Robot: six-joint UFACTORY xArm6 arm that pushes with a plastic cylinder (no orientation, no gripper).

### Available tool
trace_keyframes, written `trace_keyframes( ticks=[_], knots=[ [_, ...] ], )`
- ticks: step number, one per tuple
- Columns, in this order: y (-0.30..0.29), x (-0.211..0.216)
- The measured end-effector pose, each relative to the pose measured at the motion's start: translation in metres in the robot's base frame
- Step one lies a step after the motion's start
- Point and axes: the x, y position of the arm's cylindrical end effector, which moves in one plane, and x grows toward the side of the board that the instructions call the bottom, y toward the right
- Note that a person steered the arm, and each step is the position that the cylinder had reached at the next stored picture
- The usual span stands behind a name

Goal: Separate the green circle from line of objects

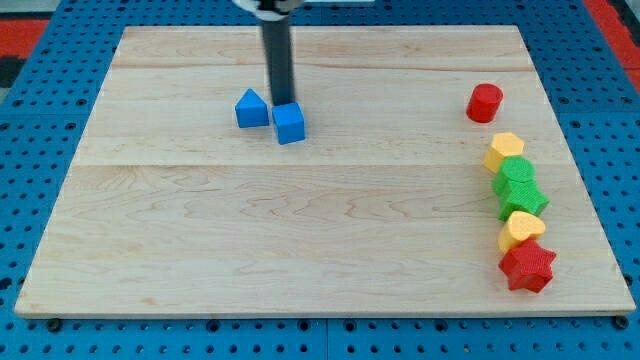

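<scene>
Green circle [517, 170] in right-hand line | my tip [283, 103] — no gripper — touching blue cube [289, 123] | no writing

Rod [279, 55] cut off by the view's top edge; my tip [284, 103] hidden behind the blue cube [289, 123].
</scene>
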Motion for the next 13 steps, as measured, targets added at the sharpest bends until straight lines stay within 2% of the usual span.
trace_keyframes(
  ticks=[1, 3, 7, 8, 9, 12, 13],
  knots=[
    [0.038, -0.003],
    [0.125, 0.028],
    [0.315, 0.056],
    [0.338, 0.077],
    [0.330, 0.093],
    [0.319, 0.097],
    [0.300, 0.117]
  ],
)
